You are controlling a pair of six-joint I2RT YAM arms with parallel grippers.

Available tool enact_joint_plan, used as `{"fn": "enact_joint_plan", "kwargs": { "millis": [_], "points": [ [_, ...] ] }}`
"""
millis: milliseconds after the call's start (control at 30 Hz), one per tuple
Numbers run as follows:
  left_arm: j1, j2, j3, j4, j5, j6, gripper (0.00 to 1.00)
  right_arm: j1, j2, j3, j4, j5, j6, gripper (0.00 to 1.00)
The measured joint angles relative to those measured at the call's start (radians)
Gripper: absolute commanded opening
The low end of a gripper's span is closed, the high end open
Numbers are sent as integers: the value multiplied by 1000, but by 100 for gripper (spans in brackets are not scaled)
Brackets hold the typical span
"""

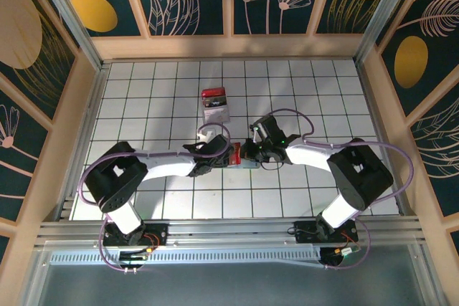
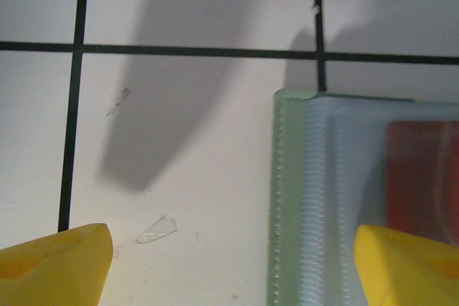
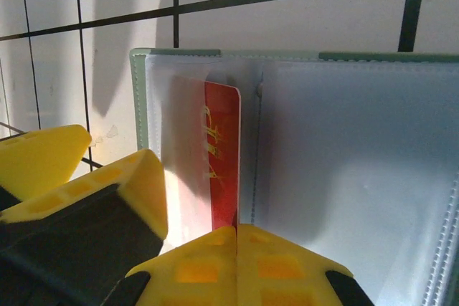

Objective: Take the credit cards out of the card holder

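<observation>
The card holder (image 3: 344,163) lies open on the white tiled floor, pale green at its rim with blue-grey clear pockets. A red credit card (image 3: 222,155) with gold lettering sits in the left leaf, part under the clear pocket and part bare beside the spine. My right gripper (image 3: 237,249) is shut, its tips over the card's near end, with the card's edge between them. My left gripper (image 2: 229,270) is open and straddles the holder's (image 2: 323,198) left edge, one finger over the bare floor and the other over the pocket. From above, both grippers (image 1: 224,153) (image 1: 248,152) meet at the holder (image 1: 244,163).
A red-topped block (image 1: 214,104) stands two tiles beyond the grippers. The left gripper's yellow fingers (image 3: 136,184) crowd the holder's left side in the right wrist view. Wooden walls ring the tiled floor (image 1: 143,105).
</observation>
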Motion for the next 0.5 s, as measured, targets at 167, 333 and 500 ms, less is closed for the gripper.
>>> {"fn": "enact_joint_plan", "kwargs": {
  "millis": [167, 333, 500],
  "points": [
    [0, 13, 10, 3, -9, 0, 86, -2, -2, 0, 5, -3, 1, 0],
    [0, 16, 10, 9, -10, 0, 85, -12, -2, -6, 56, -37, 24, 13],
    [0, 17, 10, 13, -10, 0, 85, -19, -2, -32, 144, -85, 54, 16]
  ]
}}
